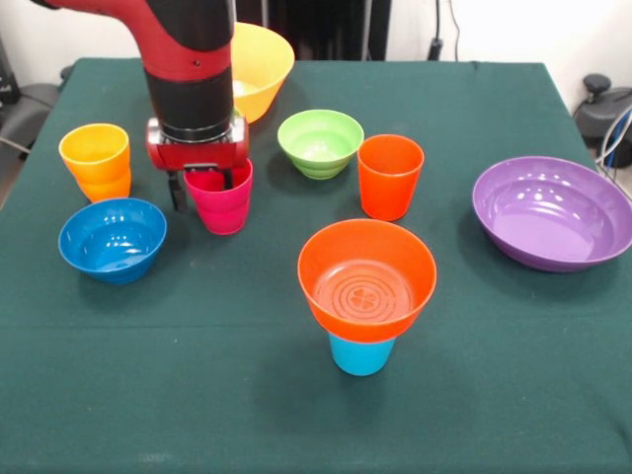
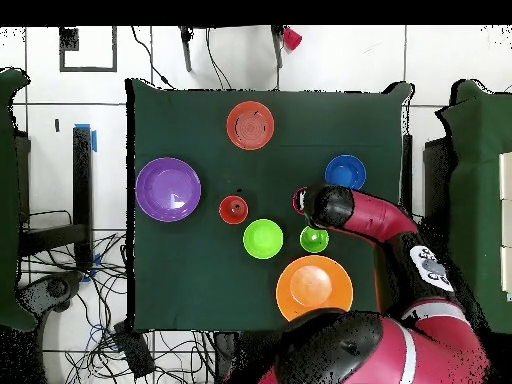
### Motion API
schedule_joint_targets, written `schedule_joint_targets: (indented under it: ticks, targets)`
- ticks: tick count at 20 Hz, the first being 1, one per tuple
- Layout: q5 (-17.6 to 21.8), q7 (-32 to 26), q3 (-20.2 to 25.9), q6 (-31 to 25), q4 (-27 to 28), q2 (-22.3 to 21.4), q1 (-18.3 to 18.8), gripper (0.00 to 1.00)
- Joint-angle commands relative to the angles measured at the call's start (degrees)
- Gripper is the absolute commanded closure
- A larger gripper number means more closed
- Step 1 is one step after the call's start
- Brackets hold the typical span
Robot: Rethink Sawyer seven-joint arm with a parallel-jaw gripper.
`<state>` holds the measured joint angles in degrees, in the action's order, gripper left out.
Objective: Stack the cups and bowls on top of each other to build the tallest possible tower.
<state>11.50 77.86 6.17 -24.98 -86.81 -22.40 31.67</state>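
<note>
The claw (image 1: pixel 202 188) is down at the magenta cup (image 1: pixel 220 197), 1 finger outside the rim toward the blue bowl (image 1: pixel 112 238) and 1 inside the mouth, so it straddles the cup wall; it has not closed yet. The cup stands on the table (image 1: pixel 494 395), near the middle of its length toward the far edge. The step in hand looks like gripping this cup. The start of a tower stands toward the near edge: an orange bowl (image 1: pixel 366 279) sitting upright on a light blue cup (image 1: pixel 360 355). Next, I judge, comes a straight lift and a carry to that bowl, set down gently, since the narrow base beneath could tip. Everything is smooth glossy plastic; the cups are tapered with faint ridges, the bowls round.
</note>
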Motion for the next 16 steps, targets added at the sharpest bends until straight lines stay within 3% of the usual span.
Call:
schedule_joint_targets:
  ticks: [1, 7, 8, 16]
  targets:
    - [4.09, 0.95, 4.5, 3.09, 1.61, 3.05, 0.06, 0.0]
    - [3.94, 1.85, 3.39, 2.35, 2.33, 2.85, -0.85, 0.0]
    - [3.72, 2.23, 3.31, 2.44, 2.22, 2.85, -0.85, 1.0]
    - [4.28, -0.18, 2.54, -2.94, 2.53, -0.02, -1.94, 1.0]
